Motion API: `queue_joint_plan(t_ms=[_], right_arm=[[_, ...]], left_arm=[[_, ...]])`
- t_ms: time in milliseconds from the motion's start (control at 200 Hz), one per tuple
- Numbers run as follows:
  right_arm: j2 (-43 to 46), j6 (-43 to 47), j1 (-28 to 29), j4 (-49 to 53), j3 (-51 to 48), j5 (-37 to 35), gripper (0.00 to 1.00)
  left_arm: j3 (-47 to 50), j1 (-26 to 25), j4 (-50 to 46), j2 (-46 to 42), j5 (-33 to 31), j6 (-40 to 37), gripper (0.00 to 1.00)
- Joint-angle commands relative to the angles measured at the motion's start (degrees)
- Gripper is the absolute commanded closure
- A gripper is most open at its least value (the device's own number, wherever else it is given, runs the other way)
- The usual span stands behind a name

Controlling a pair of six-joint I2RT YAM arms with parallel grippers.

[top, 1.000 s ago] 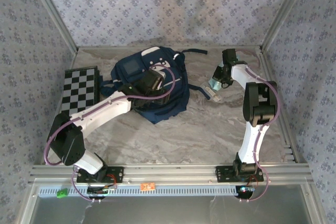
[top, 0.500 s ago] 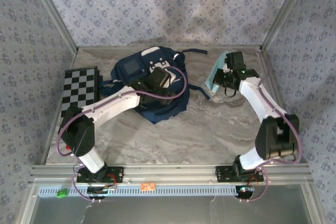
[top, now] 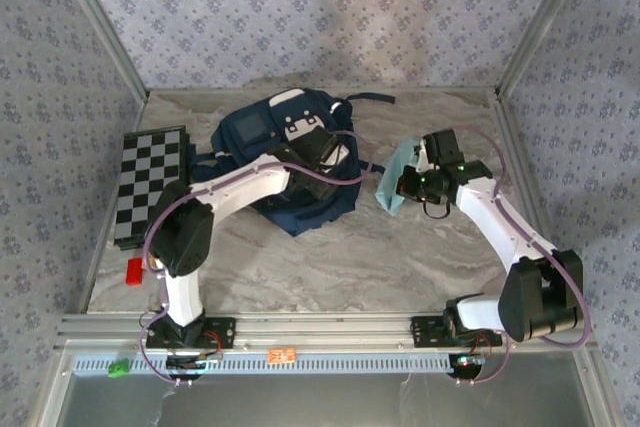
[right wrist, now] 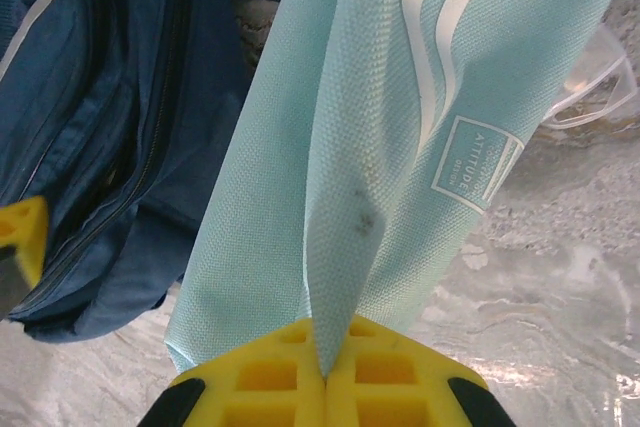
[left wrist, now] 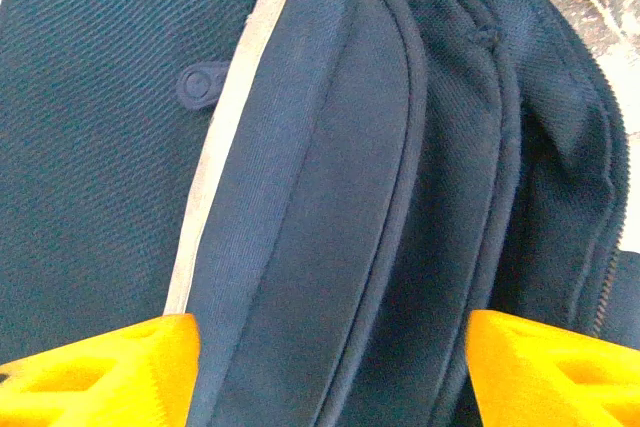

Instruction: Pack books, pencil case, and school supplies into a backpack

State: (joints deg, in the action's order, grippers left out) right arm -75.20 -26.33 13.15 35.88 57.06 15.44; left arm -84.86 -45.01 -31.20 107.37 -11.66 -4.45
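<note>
From above, the pencil case [top: 393,179] is seen centre-right, just beside the backpack [top: 255,132]. Up close, the right gripper [right wrist: 325,372] is shown clamped on its fabric, and the left gripper [left wrist: 330,367] is seen spread wide over backpack cloth.

We've got the backpack [left wrist: 100,147] in coarse, matt navy woven cloth; the pencil case [right wrist: 330,147] in finer mint weave, matt too. The right gripper [right wrist: 322,372] looks like matt yellow plastic, and the table [right wrist: 560,277] gleams smooth, marble-patterned.
</note>
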Motion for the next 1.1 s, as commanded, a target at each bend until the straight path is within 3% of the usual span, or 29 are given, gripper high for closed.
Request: queue_joint_plan(t_ms=[0,315,510,880,1094], right_arm=[[2.09,-1.26,0.32,-0.83,-0.44,2.53,1.0],[2.96,0.72,1.82,1.39,0.95,1.82,1.0],[5.07,1.46,2.7,2.85,1.82,1.96,1.0],[8.74,6.84,10.06,8.32,5.69,3.41,1.0],[4.21,9.48,17.35,-0.36,5.45,12.17,1.0]], left_arm=[[-3.83,0.42,-0.87,2.56,-1.44,-3.02,0.34],[-7.91,1.59,-1.41,6.44,-2.96,-7.05,0.65],[-8.24,2.39,-1.33,3.67,-2.31,-7.81,1.0],[-11.17,3.24,-0.49,-7.34,-6.25,-2.64,1.0],[-15.2,5.6,-1.78,-10.38,-0.38,0.84,1.0]])
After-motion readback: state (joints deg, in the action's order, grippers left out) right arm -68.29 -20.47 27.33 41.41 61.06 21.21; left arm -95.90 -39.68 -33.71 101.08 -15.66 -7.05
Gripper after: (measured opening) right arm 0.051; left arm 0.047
